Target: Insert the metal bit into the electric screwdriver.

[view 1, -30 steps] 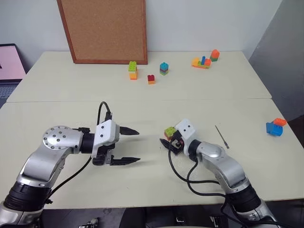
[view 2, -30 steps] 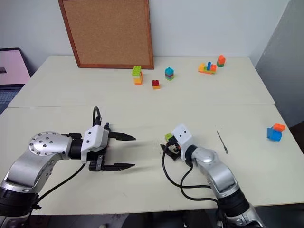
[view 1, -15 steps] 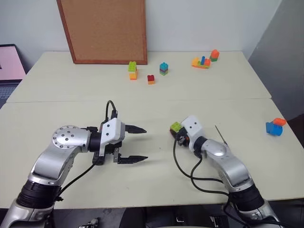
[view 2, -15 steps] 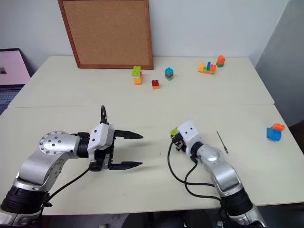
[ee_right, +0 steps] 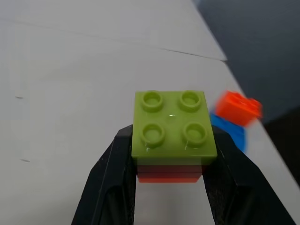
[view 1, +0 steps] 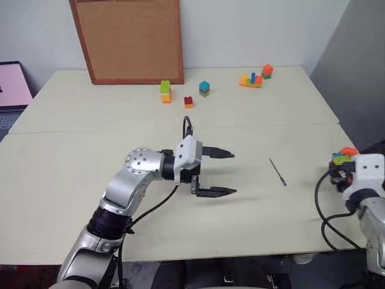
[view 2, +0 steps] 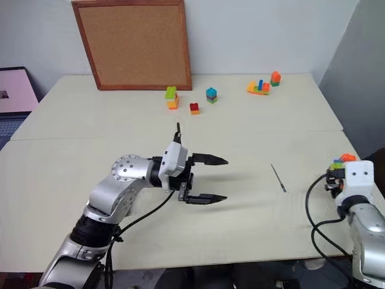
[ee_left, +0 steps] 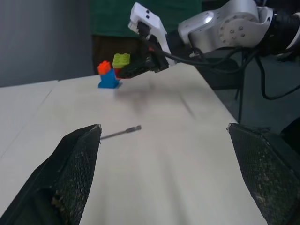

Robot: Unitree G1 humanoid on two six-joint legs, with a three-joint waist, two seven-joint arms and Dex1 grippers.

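Lying flat on desk (view 1: 72, 156), metal bit (view 1: 278, 172) sits bare between both arms, at 3 o'clock from left gripper (view 1: 224, 173). Electric screwdriver: you cannot place it from these views. Left fingers (ee_left: 70, 168) spread wide, empty, pointing level toward bit; arm bent across desk centre. Right gripper (ee_right: 171, 187) at far 3 o'clock desk edge, fingers clamped on green-over-red brick stack (ee_right: 172, 133), beside blue-orange bricks (ee_right: 232, 115). You should drop that stack first, then pinch bit mid-length, low and square.

Lab or office: plain pale tables (view 1: 72, 180), corkboard (view 1: 129, 39), toy bricks (view 1: 165, 91).
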